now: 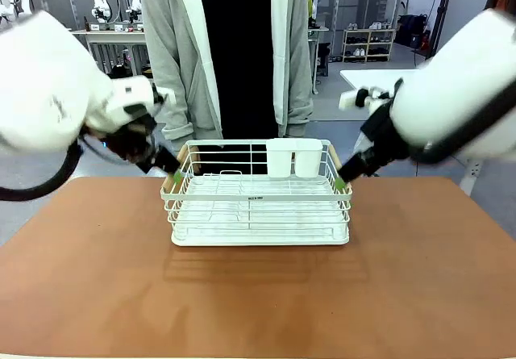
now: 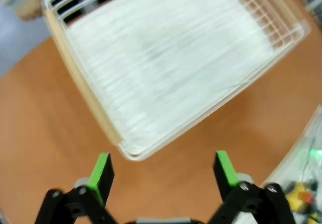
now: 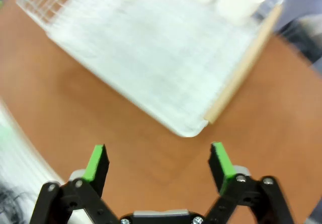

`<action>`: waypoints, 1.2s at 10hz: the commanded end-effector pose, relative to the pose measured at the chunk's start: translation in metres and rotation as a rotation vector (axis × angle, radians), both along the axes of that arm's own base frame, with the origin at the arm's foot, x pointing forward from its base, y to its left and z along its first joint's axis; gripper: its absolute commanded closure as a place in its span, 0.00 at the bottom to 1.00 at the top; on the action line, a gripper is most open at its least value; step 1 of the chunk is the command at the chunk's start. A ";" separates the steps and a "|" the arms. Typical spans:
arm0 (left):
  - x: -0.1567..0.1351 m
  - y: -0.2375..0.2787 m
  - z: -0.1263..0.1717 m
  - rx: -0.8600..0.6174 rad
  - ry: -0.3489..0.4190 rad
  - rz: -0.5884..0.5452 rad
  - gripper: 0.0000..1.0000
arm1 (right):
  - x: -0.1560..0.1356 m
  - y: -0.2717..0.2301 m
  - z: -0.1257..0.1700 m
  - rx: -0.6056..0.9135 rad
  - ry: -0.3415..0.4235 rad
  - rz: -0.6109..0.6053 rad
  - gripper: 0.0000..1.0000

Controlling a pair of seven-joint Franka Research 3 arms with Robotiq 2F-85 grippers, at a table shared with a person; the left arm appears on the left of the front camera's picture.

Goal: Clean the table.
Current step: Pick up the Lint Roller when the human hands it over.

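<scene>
Hovering at left, the left gripper (image 1: 173,177) had its jaws spread wide w/ nothing between them, close to a white wire rack (image 1: 258,214). Rack sat mid-table on the reddish-brown table (image 1: 258,302), two white cups (image 1: 293,157) in its far right corner, a person (image 1: 230,60) standing behind. At the rack's right end, the right gripper (image 1: 342,181) gaped equally wide, empty.
</scene>
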State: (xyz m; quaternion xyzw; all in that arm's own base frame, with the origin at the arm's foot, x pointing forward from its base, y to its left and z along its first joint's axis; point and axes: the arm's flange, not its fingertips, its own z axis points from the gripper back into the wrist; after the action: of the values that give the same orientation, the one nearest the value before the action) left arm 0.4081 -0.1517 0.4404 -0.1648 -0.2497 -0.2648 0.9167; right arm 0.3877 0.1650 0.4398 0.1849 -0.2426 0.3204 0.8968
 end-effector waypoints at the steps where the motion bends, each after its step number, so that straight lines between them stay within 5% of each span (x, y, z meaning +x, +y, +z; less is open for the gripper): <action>1: 0.008 0.098 0.073 -0.337 0.312 -0.056 0.00 | 0.024 -0.102 0.075 0.324 0.306 0.086 0.00; 3: -0.022 0.189 0.086 -0.708 0.362 -0.127 0.00 | 0.033 -0.179 0.092 0.641 0.482 0.084 0.00; 5: -0.065 0.290 0.054 -0.968 0.313 0.036 0.00 | 0.027 -0.257 0.071 0.857 0.540 -0.027 0.00; 8: -0.111 0.362 -0.022 -1.104 0.417 0.347 0.00 | 0.013 -0.338 0.002 1.094 0.595 -0.230 0.00; 12: -0.100 0.367 -0.035 -1.109 0.430 0.390 0.00 | 0.010 -0.346 -0.030 1.083 0.602 -0.217 0.00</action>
State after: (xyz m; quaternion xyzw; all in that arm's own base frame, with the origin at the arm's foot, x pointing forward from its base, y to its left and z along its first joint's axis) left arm 0.3037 0.2183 0.3864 -0.6173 -0.1745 0.1370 0.7548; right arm 0.3966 -0.1861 0.3896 0.6811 -0.1087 -0.0434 0.7228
